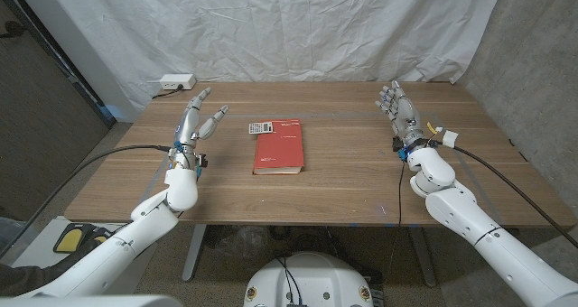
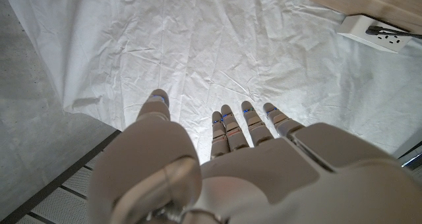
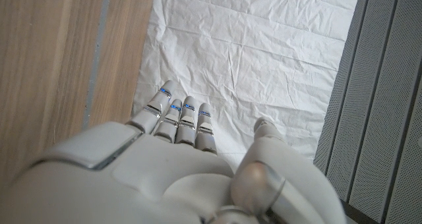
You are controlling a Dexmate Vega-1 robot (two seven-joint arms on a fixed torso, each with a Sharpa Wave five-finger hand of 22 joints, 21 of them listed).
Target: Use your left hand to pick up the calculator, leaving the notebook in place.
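calculator point(image 1: 261, 127) lay just right of the left hand point(image 1: 198, 117), atop the notebook's point(image 1: 278, 148) far corner, long axis crosswise; that nearer hand hung spread, holding nothing.

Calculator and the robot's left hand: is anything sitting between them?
No. In the head view, only bare wooden table lies between the left hand and the calculator.
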